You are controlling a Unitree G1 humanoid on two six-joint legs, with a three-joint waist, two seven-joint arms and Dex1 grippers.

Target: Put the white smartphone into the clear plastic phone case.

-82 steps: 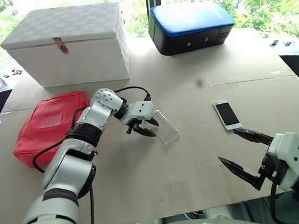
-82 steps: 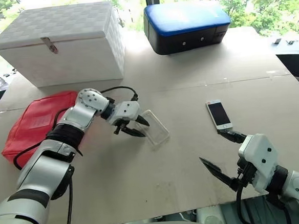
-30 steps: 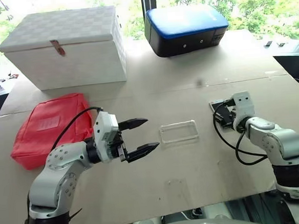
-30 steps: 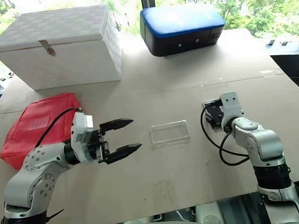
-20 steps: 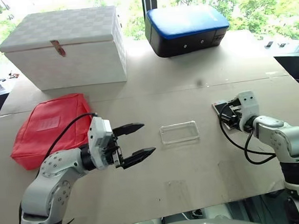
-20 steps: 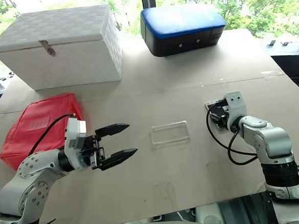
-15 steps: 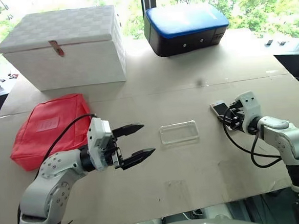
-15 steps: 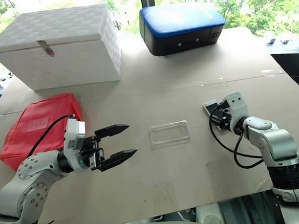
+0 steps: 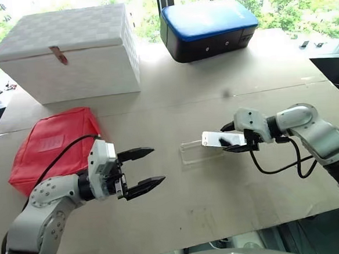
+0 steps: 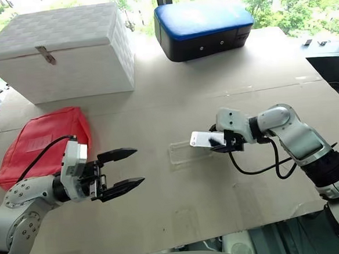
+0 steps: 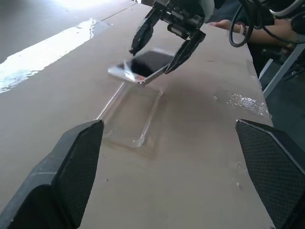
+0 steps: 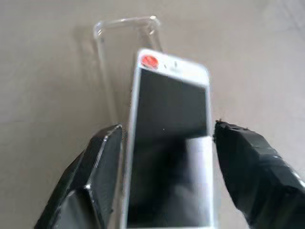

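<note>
White smartphone [image 9: 223,139], earlier flat right of the worktop's middle, now hangs pinched in the right gripper [image 9: 238,138] jaws over the clear plastic phone case [image 9: 195,151]; left gripper [image 9: 142,169] jaws spread, empty.

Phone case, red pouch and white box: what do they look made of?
The clear plastic phone case: transparent glossy plastic, since the tabletop shows through it and its rim glints. The red pouch: soft fabric, matte, slightly puffed with sagging edges. The white box: a woven or quilted checker-textured surface, possibly faux leather, with a small brownish clasp.
</note>
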